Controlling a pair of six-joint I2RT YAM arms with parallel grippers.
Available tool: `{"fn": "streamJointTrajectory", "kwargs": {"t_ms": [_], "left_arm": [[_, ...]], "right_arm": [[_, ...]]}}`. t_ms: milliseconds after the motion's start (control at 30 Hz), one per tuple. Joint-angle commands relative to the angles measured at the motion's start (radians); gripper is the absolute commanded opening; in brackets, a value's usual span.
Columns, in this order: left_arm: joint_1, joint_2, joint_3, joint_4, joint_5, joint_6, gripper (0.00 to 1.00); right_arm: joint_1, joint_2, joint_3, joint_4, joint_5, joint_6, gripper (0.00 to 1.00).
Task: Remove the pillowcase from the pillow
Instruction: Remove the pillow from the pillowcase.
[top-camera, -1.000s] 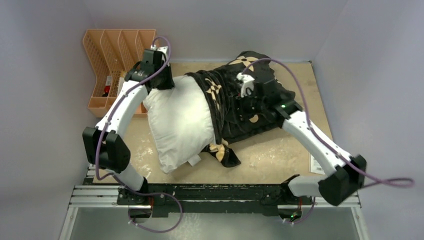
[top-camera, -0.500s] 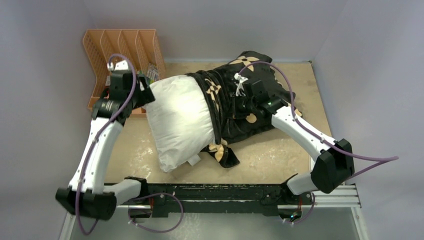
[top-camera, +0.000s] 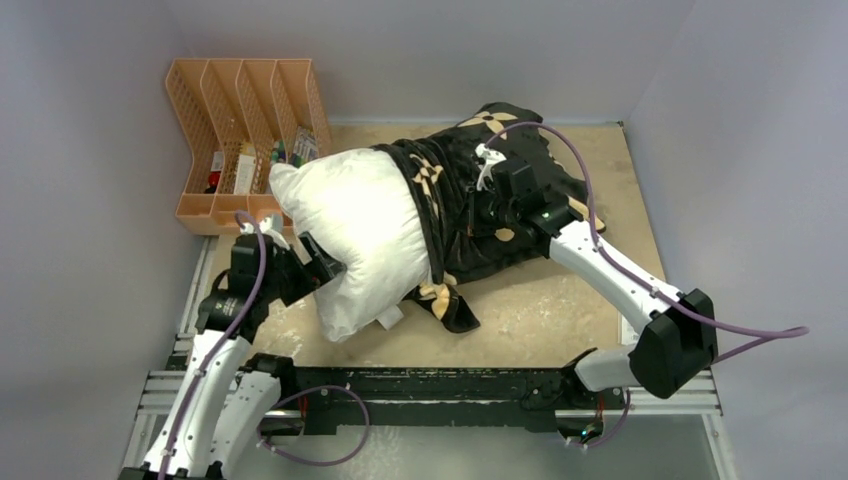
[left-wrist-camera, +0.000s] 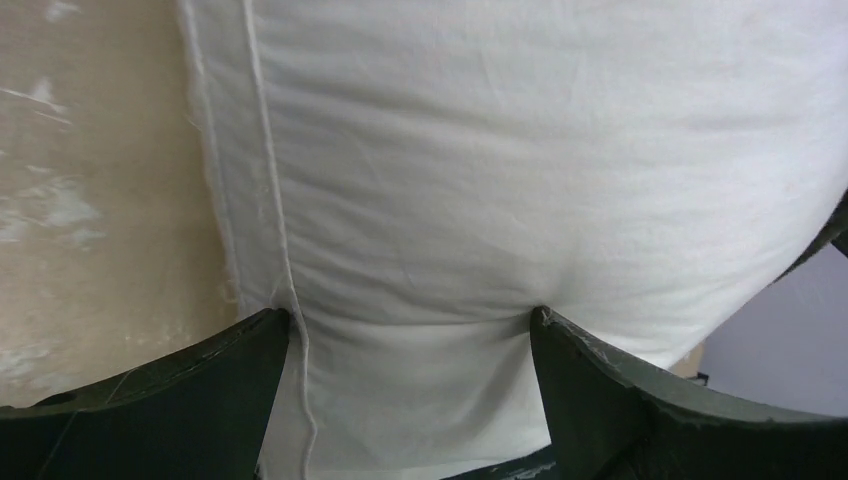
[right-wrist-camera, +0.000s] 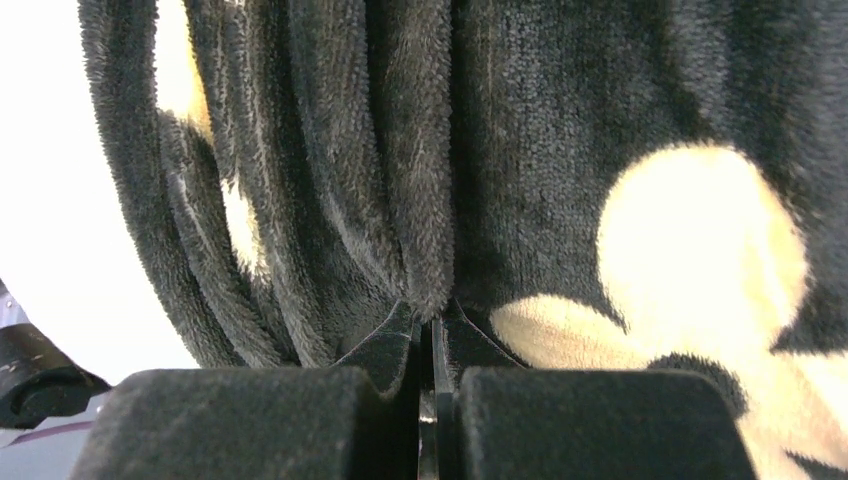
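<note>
Removal is judged about half done: the white pillow (top-camera: 355, 230) lies bare toward the table's (top-camera: 560, 300) left edge, while the black flower-print pillowcase (top-camera: 500, 215) sits bunched over its end nearer the far right corner. The left gripper (left-wrist-camera: 410, 318) stands spread astride the pillow's near-left edge; the right gripper (right-wrist-camera: 432, 318) is pressed together, pinching a pillowcase fold. The pillow's small white tag (top-camera: 388, 320) shows no legible writing.

The pillow (top-camera: 360, 225) and the bunched pillowcase (top-camera: 505, 225) fill the middle of the table (top-camera: 540, 300) from left to right. Bare table is free along the near side and at the right, up to the wall (top-camera: 740, 150). At the far left, the orange rack (top-camera: 195, 120) stands just beside the pillow's corner and closes that side.
</note>
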Motion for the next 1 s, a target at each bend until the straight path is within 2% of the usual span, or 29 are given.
{"fn": "streamJointTrajectory", "kwargs": {"t_ms": [0, 67, 100, 133, 167, 200, 233, 267, 333, 400, 467, 567, 633, 700, 767, 833, 900, 967], "left_arm": [[0.001, -0.021, -0.173, 0.246, 0.264, -0.110, 0.89], [0.001, -0.027, -0.253, 0.392, 0.346, -0.161, 0.89], [0.001, -0.024, -0.300, 0.521, 0.403, -0.214, 0.85], [0.001, -0.019, -0.337, 0.641, 0.448, -0.277, 0.70], [0.001, -0.004, -0.352, 0.706, 0.458, -0.314, 0.49], [0.001, 0.006, -0.336, 0.702, 0.437, -0.311, 0.23], [0.001, 0.025, -0.298, 0.648, 0.408, -0.278, 0.03], [0.001, 0.042, -0.237, 0.538, 0.361, -0.207, 0.00], [0.001, 0.072, -0.102, 0.316, 0.200, -0.075, 0.00], [0.001, 0.092, 0.008, 0.167, 0.043, 0.003, 0.00], [0.001, 0.112, 0.088, 0.081, -0.106, 0.035, 0.00], [0.001, 0.148, 0.177, 0.008, -0.230, 0.045, 0.00], [0.001, 0.166, 0.211, -0.016, -0.293, 0.053, 0.00], [0.001, 0.182, 0.233, -0.011, -0.297, 0.056, 0.00], [0.001, 0.196, 0.242, 0.016, -0.238, 0.067, 0.00], [0.001, 0.210, 0.261, 0.022, -0.197, 0.083, 0.00], [0.001, 0.221, 0.291, 0.009, -0.183, 0.105, 0.00], [0.001, 0.227, 0.328, -0.006, -0.181, 0.126, 0.00]], "right_arm": [[-0.010, 0.020, 0.018, 0.114, -0.058, -0.022, 0.01], [-0.010, 0.027, 0.033, 0.113, -0.092, -0.022, 0.01], [-0.009, 0.027, 0.035, 0.119, -0.120, -0.025, 0.01], [-0.008, 0.026, 0.034, 0.125, -0.135, -0.033, 0.02], [-0.006, 0.022, 0.035, 0.113, -0.110, -0.041, 0.02], [-0.003, 0.015, 0.037, 0.085, -0.044, -0.043, 0.02], [-0.002, 0.003, 0.037, 0.055, 0.046, -0.049, 0.00], [-0.002, -0.012, 0.034, 0.026, 0.132, -0.057, 0.00], [-0.003, -0.051, 0.020, -0.033, 0.289, -0.061, 0.00], [-0.005, -0.097, 0.004, -0.070, 0.438, -0.084, 0.00], [-0.005, -0.137, -0.007, -0.085, 0.562, -0.102, 0.00], [-0.021, -0.178, -0.009, -0.099, 0.648, -0.124, 0.00], [-0.031, -0.192, -0.006, -0.103, 0.611, -0.136, 0.00], [-0.042, -0.201, -0.002, -0.098, 0.365, -0.167, 0.02], [-0.046, -0.201, -0.009, -0.071, 0.057, -0.202, 0.16], [-0.045, -0.209, -0.029, -0.042, -0.107, -0.213, 0.44], [-0.044, -0.232, -0.065, -0.034, -0.132, -0.144, 0.56], [-0.045, -0.273, -0.131, -0.015, -0.069, -0.045, 0.61]]}}
